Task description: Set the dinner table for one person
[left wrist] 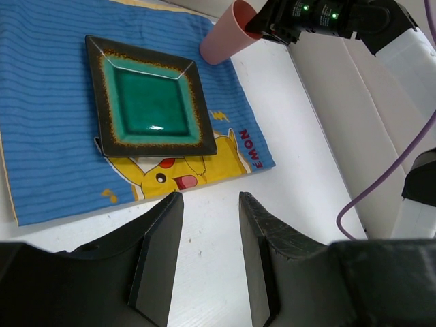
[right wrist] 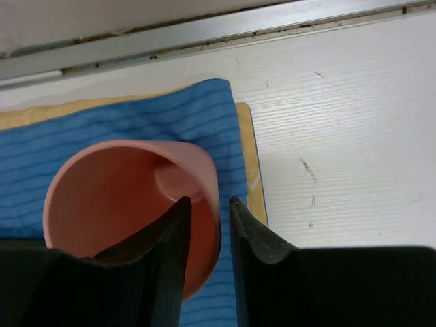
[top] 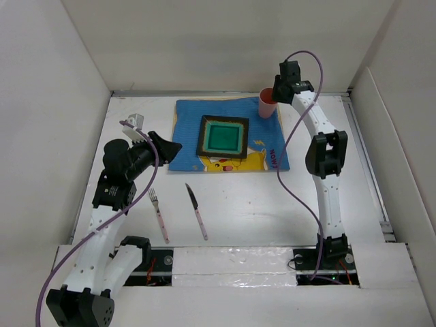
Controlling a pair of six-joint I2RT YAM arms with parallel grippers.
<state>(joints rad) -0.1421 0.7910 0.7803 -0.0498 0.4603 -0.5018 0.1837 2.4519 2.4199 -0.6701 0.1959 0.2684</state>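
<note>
At the mat's (top: 187,129) upper-right corner the right gripper (top: 276,92) is opening around the standing cup's (top: 267,103) wall, so placing the cup looks to be the step in hand. Next it needs releasing fully. The left gripper (left wrist: 210,204) hovers, fingers apart. The fork (top: 158,214) and knife (top: 197,211) lie low on the table (top: 272,204), which fills the frame.

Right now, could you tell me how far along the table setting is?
Done: the square green ceramic plate sits on the blue printed cloth placemat. In hand: the right hand is letting go of the pink plastic cup's rim at the placemat's far corner. Remaining: the pink-handled fork and knife lie on the bare white tabletop; the left hand is open.
</note>
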